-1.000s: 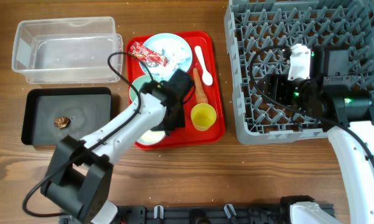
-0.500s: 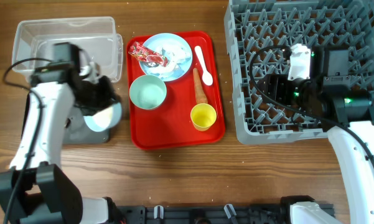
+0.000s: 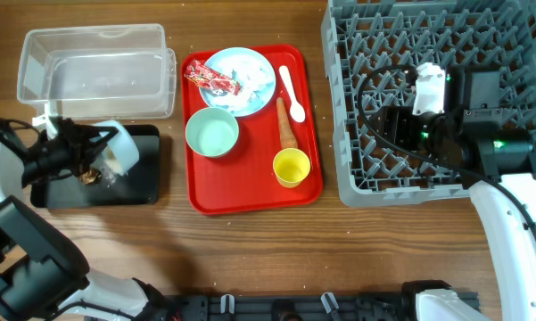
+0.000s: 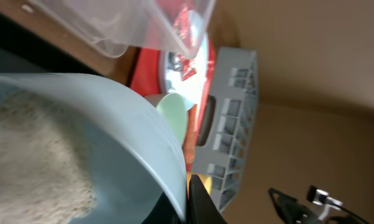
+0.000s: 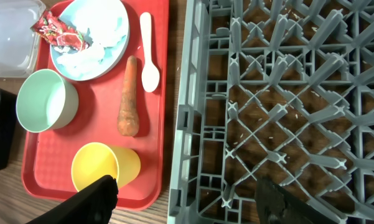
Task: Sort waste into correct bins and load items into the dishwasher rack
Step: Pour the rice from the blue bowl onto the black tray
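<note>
My left gripper (image 3: pixel 91 152) is shut on the rim of a pale blue-green bowl (image 3: pixel 120 152) and holds it tipped over the black tray (image 3: pixel 147 183). In the left wrist view the gripper (image 4: pixel 188 202) pinches the bowl's rim (image 4: pixel 124 118), and white rice (image 4: pixel 31 155) lies inside. A brown lump (image 3: pixel 91 176) lies in the black tray. The second bowl (image 3: pixel 212 134), yellow cup (image 3: pixel 292 167), carrot (image 3: pixel 287 125), spoon (image 3: pixel 292 89) and plate (image 3: pixel 250 62) with wrapper (image 3: pixel 212 82) and tissue (image 3: pixel 250 82) are on the red tray. My right gripper (image 5: pixel 190 199) is open and empty over the rack's (image 3: pixel 428 36) left edge.
The clear tub (image 3: pixel 98 71) stands behind the black tray and looks empty. The red tray (image 3: pixel 250 196) lies between the bins and the grey rack. Scattered rice grains lie on the table under the rack (image 5: pixel 286 93).
My left arm has carried the bowl off the red tray and leftward to the black tray, where it is now tipped. The right arm has not moved.
</note>
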`<state>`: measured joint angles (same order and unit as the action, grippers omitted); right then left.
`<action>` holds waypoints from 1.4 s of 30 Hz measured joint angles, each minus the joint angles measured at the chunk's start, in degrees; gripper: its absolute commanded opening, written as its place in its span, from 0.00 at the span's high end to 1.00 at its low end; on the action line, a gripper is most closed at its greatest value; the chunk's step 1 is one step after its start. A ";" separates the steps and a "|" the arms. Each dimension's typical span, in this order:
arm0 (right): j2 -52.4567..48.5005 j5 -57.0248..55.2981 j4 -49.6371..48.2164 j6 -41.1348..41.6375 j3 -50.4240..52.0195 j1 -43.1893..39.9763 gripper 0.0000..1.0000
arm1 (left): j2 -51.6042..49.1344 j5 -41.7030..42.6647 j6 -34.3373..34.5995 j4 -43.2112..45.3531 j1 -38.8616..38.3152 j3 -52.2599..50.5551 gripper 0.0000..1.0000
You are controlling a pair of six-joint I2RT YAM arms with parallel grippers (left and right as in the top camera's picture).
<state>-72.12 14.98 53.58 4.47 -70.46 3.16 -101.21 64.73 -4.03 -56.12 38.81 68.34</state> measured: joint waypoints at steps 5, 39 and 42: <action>0.00 0.00 0.02 0.00 0.00 0.00 0.26 | -0.07 8.59 -0.22 -0.72 2.21 0.00 0.96; 0.00 -0.02 0.44 0.00 0.00 0.00 0.26 | -0.04 16.09 -0.24 -10.51 9.66 -0.04 0.96; 0.00 0.00 0.37 0.00 0.00 0.00 0.26 | 2.36 13.18 -0.31 -10.23 4.37 -0.04 0.96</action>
<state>-72.12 14.98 53.95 4.47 -70.46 3.16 -98.85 77.91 -4.34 -66.35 43.18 68.29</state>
